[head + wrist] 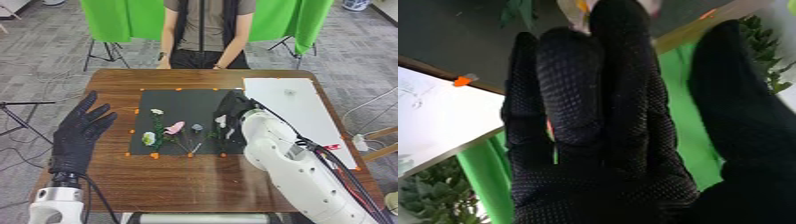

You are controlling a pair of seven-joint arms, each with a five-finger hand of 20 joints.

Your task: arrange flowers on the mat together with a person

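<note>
– How far along is the arrangement at the brown table?

– Well along, by all appearances. Nearest, the robot's left hand hangs at the table's left side, fingers released and spread, grasping nothing. On the dark mat, a white-and-green flower lies closest to the near edge. Just beyond, a pink flower and a blue-gray flower lie side by side. A white flower shows right at the robot's right hand; whether the fingers touch its stem, the pictures cannot tell. Farther off, a small white bloom lies toward the mat's left edge.

– What is left?

– Perhaps a final adjustment under the right hand, then clearing it away. A red item and, farther back, a pale item sit on the white sheet; whether either belongs in the display is unclear.

– And the count, near to far?

– 1 table, 2 robot hands, 1 red item, 1 mat and 1 white sheet beside it. On the mat or in hand, 5 flowers: 1 white-and-green, 1 pink, 1 blue-gray, 2 white. A pale patch by the right hand may be a 6th. Beyond, 1 pale item.
</note>
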